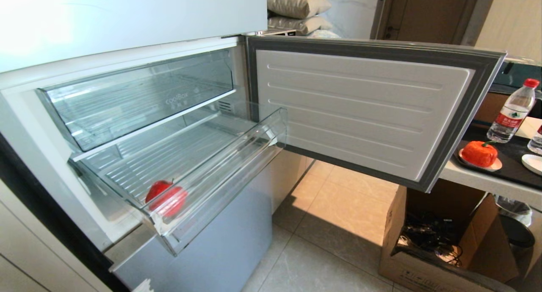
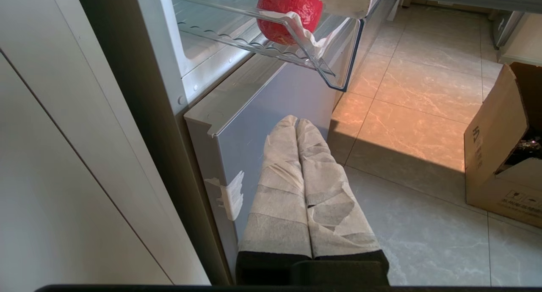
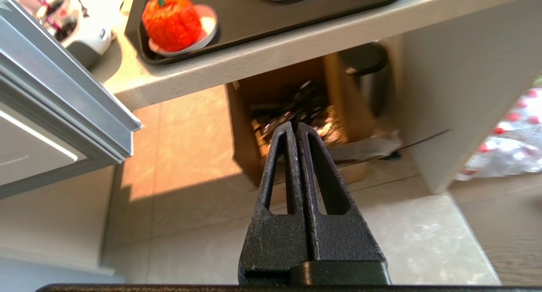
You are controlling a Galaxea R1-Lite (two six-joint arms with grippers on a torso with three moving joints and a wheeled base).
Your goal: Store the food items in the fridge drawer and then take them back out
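Note:
The clear fridge drawer (image 1: 237, 156) stands pulled out below the taller lettered bin. One red food item (image 1: 166, 198) lies at its front left corner, and shows from below through the plastic as the red piece (image 2: 289, 10). A second, orange-red food item (image 1: 479, 153) with a green stem sits on a small plate on the counter to the right, the same orange piece (image 3: 171, 21) in the right wrist view. Low beside the fridge's lower door hangs my left gripper (image 2: 296, 121), tape-wrapped and shut on nothing. My right gripper (image 3: 295, 126), also shut and empty, hovers over the floor below the counter. Neither arm shows in the head view.
The fridge door (image 1: 364, 105) hangs open to the right, close to the counter (image 1: 474, 175). A black tray (image 1: 514, 160) on the counter carries the plate, a water bottle (image 1: 510, 112) and a white dish (image 1: 534, 162). An open cardboard box (image 1: 427, 237) and a bin (image 1: 514, 224) stand under the counter.

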